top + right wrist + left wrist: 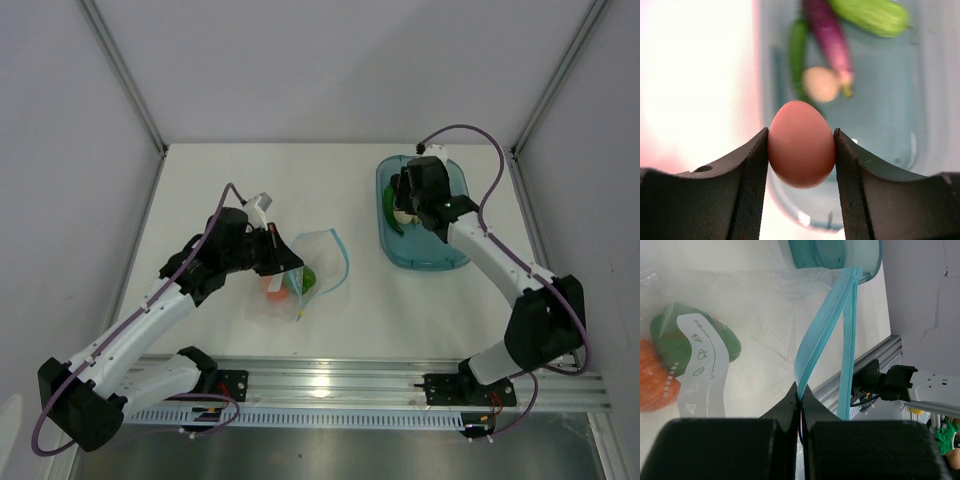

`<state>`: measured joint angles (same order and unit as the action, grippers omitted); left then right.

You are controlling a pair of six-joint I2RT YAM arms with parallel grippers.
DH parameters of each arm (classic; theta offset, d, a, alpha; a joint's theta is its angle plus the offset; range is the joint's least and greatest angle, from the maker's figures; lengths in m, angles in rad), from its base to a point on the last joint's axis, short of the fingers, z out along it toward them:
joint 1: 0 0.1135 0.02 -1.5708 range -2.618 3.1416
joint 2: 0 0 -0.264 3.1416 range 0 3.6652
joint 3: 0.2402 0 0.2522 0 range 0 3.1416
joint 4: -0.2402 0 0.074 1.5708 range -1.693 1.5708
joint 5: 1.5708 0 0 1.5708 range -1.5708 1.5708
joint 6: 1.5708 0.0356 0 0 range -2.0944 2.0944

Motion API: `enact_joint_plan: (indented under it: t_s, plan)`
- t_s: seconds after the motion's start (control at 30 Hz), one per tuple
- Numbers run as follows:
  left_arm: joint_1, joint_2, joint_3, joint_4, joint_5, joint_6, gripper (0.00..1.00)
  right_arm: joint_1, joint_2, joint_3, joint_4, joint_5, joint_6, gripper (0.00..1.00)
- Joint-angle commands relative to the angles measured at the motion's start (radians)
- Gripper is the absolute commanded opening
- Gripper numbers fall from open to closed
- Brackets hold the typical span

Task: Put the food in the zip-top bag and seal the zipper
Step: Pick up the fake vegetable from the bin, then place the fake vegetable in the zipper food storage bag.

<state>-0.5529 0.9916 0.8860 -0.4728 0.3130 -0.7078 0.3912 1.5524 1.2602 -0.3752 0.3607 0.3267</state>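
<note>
The clear zip-top bag [318,265] lies left of centre with its mouth open. An orange piece [655,377] and a green piece [687,330] are inside it, behind its white label. My left gripper [800,391] is shut on one lip of the light blue zipper [820,325]; it also shows in the top view [288,263]. My right gripper [800,132] is shut on a pink egg-shaped piece [801,150] above the blue tray [440,255]. In the tray lie a purple eggplant [827,37], a light green piece [870,15], a dark green piece [797,50] and a small pale round one [821,84].
The translucent blue tray stands at the back right, and its end shows in the left wrist view [835,255]. An aluminium rail [400,385] runs along the table's near edge. Grey walls close in the table on three sides.
</note>
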Motion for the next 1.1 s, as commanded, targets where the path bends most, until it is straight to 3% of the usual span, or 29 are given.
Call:
enact_joint_plan:
  t_s: [0.0,0.1,0.27,0.5,0.8,0.9,0.93,0.97,1.0,1.03,1.07]
  plan:
    - [0.008,-0.024,0.005,0.036,0.014,-0.004,0.01,0.095,-0.144,-0.045,0.047,-0.117,-0.057,0.0]
    - [0.008,-0.022,0.008,0.036,0.014,-0.004,0.01,0.172,-0.273,-0.087,0.061,-0.175,-0.109,0.0]
    - [0.008,-0.016,0.014,0.037,0.017,-0.004,0.01,0.279,-0.422,-0.128,0.055,-0.426,-0.15,0.0]
    - [0.008,-0.014,0.013,0.037,0.017,-0.013,0.01,0.371,-0.468,-0.162,0.058,-0.617,-0.186,0.05]
    - [0.01,-0.045,-0.002,0.04,0.011,-0.032,0.01,0.419,-0.391,-0.153,0.09,-0.706,-0.169,0.1]
    - [0.008,-0.048,-0.007,0.043,0.015,-0.038,0.0,0.422,-0.358,-0.133,0.093,-0.732,-0.163,0.2]
    - [0.01,-0.048,-0.01,0.045,0.018,-0.039,0.01,0.422,-0.336,-0.127,0.088,-0.741,-0.16,0.36]
    - [0.01,-0.05,-0.007,0.046,0.02,-0.041,0.01,0.423,-0.327,-0.121,0.087,-0.738,-0.155,0.61]
    - [0.008,-0.05,-0.007,0.045,0.02,-0.041,0.0,0.423,-0.319,-0.111,0.081,-0.727,-0.14,0.77]
    - [0.008,-0.05,-0.007,0.045,0.02,-0.041,0.01,0.423,-0.315,-0.11,0.082,-0.706,-0.135,0.99]
    - [0.008,-0.051,-0.005,0.04,0.021,-0.041,0.01,0.423,-0.311,-0.11,0.087,-0.695,-0.132,1.0]
